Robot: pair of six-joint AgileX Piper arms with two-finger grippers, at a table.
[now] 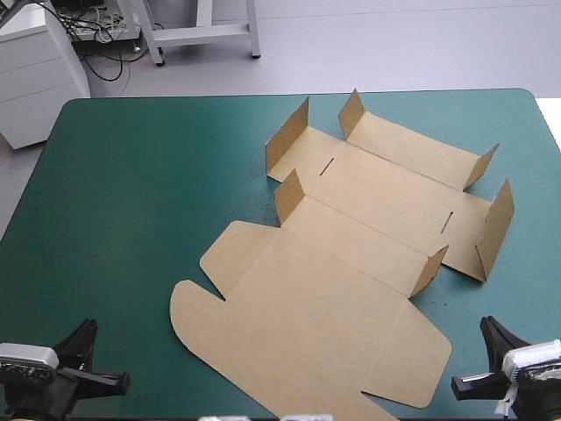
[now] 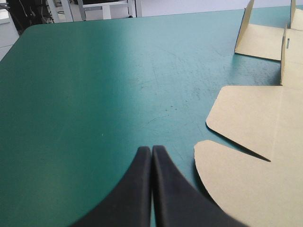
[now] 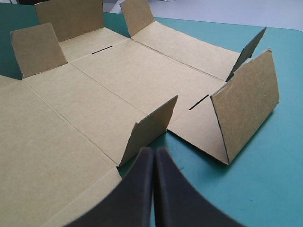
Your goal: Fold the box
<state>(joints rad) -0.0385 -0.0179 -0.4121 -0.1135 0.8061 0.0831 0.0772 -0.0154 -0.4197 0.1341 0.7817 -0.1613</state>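
I saw the brown box [image 1: 351,263] lying unfolded on the teal-green tabletop [image 1: 131,193], side flaps [image 1: 289,195] upright. Left tool [image 2: 152,148] and right tool [image 3: 154,149] each had fingers pressed together, holding nothing.

matt brown cardboard box [image 1: 351,263] on a smooth, faintly scuffed teal-green cover [image 1: 140,193].

It looked like a lab or workshop. Well ahead of the left gripper [image 2: 151,150], beyond the far edge of the teal-green table [image 1: 131,219], stood a white cabinet [image 1: 31,74], a tangle of black cables [image 1: 92,31] and a pale metal stand [image 1: 203,35] on a grey floor [image 1: 394,44].
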